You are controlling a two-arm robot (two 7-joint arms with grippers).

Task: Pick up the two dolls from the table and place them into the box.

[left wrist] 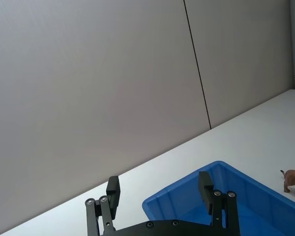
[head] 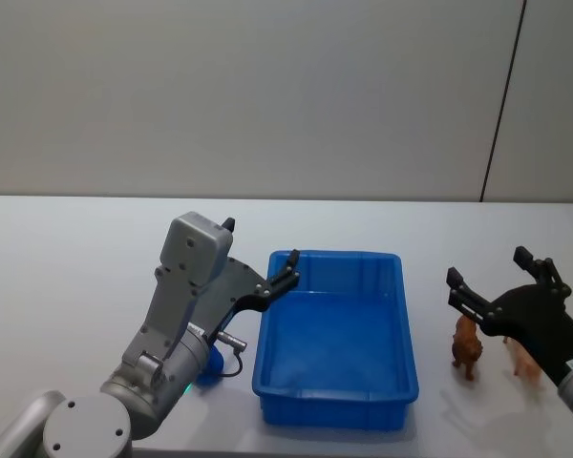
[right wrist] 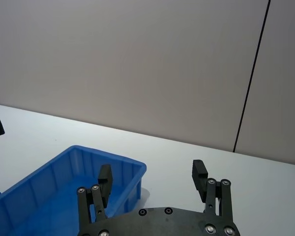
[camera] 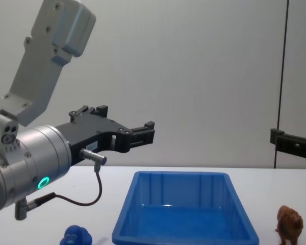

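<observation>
Toys like these look light and hard, so I guess I should pinch the brown doll (head: pixel 467 348) round its fat middle, not its thin legs. It stands on the counter (head: pixel 76 248) just beside the box (head: pixel 334 405), below my right claw (head: pixel 489 267), which is spread wide. The pink doll (head: pixel 526 362) stands close by. My left claw (head: pixel 258 246), spread too, hangs over the box's other rim, and the blue doll (camera: pixel 75 237) sits on that side. The box is empty.
</observation>
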